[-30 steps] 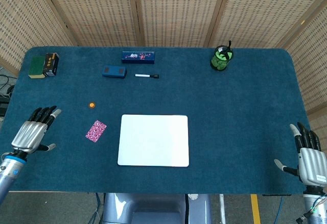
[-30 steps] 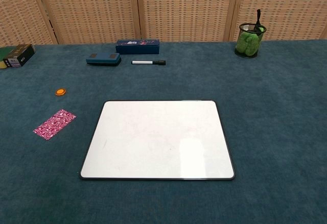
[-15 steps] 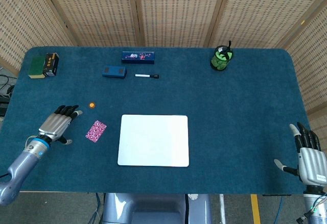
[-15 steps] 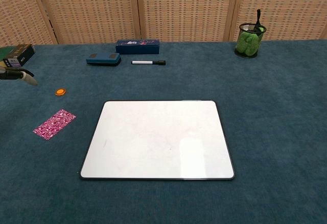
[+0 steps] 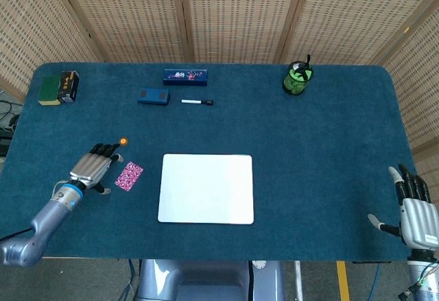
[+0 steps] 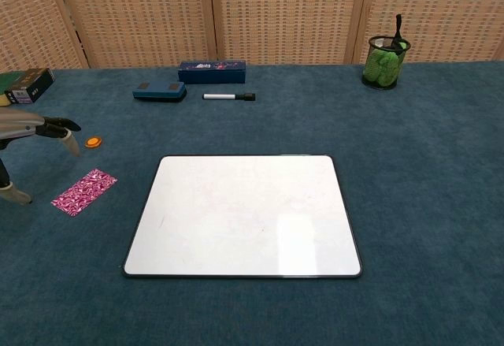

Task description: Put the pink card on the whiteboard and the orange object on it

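Observation:
The pink patterned card point(image 5: 128, 175) point(image 6: 83, 191) lies flat on the blue cloth, left of the whiteboard point(image 5: 206, 188) point(image 6: 244, 213). A small orange disc point(image 5: 123, 140) point(image 6: 94, 142) sits a little beyond the card. My left hand point(image 5: 94, 167) point(image 6: 31, 137) hovers just left of the card, fingers spread and pointing toward the disc, holding nothing. My right hand point(image 5: 414, 208) hovers open at the table's front right corner, far from everything, and shows only in the head view.
Along the back stand a dark blue box point(image 5: 185, 75), a blue eraser point(image 5: 152, 96), a marker point(image 5: 197, 101) and a mesh cup with green contents point(image 5: 298, 78). A green and black box pair point(image 5: 59, 87) sits at the back left.
My left hand has travelled rightward across the cloth from the table's left edge to just beside the pink card. The right hand has stayed put.

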### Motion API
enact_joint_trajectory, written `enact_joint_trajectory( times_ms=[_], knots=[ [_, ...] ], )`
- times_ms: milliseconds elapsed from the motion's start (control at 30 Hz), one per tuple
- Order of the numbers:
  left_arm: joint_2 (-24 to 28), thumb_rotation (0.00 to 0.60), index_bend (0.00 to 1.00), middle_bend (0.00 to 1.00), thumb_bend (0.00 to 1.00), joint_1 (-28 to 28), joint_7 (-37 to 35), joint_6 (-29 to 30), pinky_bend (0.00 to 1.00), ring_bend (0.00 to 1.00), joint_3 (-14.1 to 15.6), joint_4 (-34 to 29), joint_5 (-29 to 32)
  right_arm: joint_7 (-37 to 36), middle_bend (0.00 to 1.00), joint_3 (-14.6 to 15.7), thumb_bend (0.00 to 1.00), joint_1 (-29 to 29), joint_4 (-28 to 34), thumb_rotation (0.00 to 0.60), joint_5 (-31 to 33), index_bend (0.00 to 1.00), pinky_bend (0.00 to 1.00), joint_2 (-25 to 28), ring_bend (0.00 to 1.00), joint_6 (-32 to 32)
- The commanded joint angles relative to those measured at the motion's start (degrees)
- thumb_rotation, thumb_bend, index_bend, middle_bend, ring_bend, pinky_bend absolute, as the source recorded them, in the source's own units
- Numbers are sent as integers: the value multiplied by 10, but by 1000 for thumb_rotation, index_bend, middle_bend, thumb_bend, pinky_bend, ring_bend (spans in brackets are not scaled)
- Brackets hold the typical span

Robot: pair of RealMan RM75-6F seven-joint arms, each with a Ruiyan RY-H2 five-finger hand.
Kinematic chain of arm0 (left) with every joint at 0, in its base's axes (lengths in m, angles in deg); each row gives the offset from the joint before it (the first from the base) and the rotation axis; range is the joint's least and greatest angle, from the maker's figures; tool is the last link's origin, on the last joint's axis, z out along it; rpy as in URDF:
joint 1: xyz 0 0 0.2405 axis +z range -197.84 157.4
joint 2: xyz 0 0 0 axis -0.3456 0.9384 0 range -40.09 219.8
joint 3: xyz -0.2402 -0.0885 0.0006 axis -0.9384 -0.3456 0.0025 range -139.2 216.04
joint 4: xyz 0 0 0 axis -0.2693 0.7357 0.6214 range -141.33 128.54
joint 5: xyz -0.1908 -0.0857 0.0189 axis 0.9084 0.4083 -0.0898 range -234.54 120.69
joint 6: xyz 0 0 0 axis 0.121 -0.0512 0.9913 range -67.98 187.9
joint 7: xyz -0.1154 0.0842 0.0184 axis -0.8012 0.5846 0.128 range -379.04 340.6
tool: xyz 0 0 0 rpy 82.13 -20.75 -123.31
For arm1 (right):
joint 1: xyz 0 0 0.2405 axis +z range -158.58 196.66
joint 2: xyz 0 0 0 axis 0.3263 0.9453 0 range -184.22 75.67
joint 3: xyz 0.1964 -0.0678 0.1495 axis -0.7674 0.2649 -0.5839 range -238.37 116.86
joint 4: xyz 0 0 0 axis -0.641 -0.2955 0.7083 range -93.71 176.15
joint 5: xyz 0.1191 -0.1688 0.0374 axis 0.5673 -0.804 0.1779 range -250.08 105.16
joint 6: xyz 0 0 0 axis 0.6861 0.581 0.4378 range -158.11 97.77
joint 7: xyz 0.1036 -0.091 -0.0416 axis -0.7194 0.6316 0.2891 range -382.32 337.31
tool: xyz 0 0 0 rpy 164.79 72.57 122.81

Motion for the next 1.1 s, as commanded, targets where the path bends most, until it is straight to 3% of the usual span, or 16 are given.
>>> enact_joint_trajectory(
  times_ms=[33,1100],
  knots=[
    [-9,600,227,0,135,-5,7,4,0,0,3,5,3,0,0,0,0,0,0,600,0,0,0,0,0,0],
    [-72,600,227,0,125,-38,75,36,0,0,28,45,50,-2,0,0,0,1,2,600,2,0,0,2,0,-4]
  ],
)
